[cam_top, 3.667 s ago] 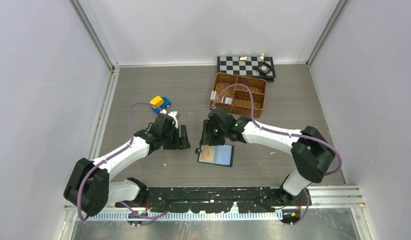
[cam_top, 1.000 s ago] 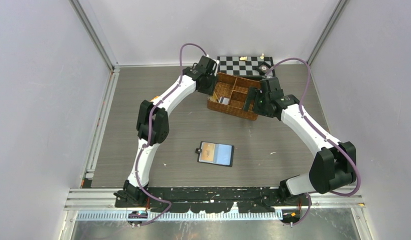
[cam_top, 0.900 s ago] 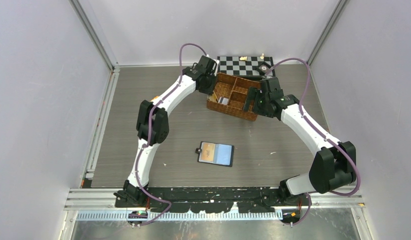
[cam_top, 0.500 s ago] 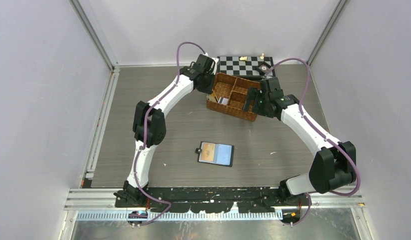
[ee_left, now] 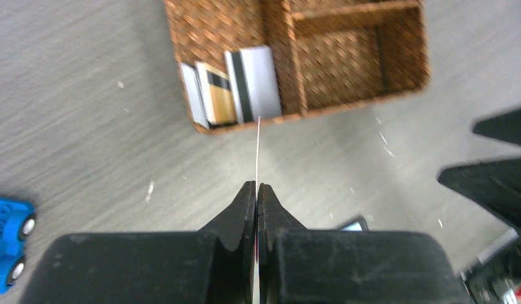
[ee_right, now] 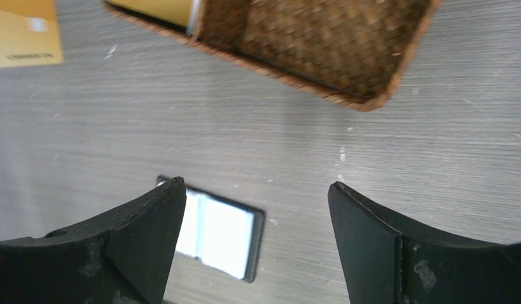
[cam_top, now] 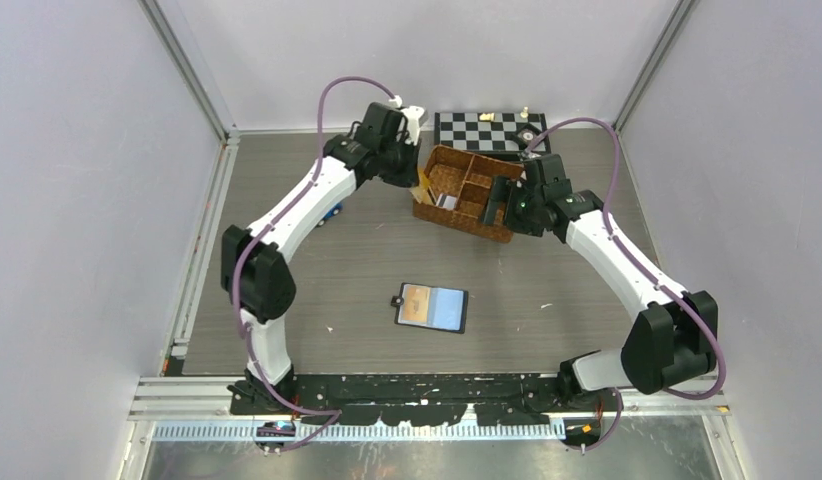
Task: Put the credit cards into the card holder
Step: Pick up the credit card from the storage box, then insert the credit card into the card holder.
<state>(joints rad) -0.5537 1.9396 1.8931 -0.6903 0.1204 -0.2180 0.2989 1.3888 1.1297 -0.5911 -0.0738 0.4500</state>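
My left gripper [ee_left: 257, 187] was clamped on a thin tan-orange plastic card [ee_left: 258, 152], seen edge-on and jutting straight past my fingertips. Just beyond its tip sat the brown wicker divided basket [ee_left: 213, 19], with more grey and tan cards [ee_left: 236, 85] in the compartment nearest me. The open black leather card holder [cam_top: 432, 308] lay well behind me, toward the bases. I judged I should carry the card back low, leading edge free, to slip it under a sleeve lip. My right gripper [ee_right: 257, 187], jaws apart and empty, hovered beside the basket, free to steady the holder.
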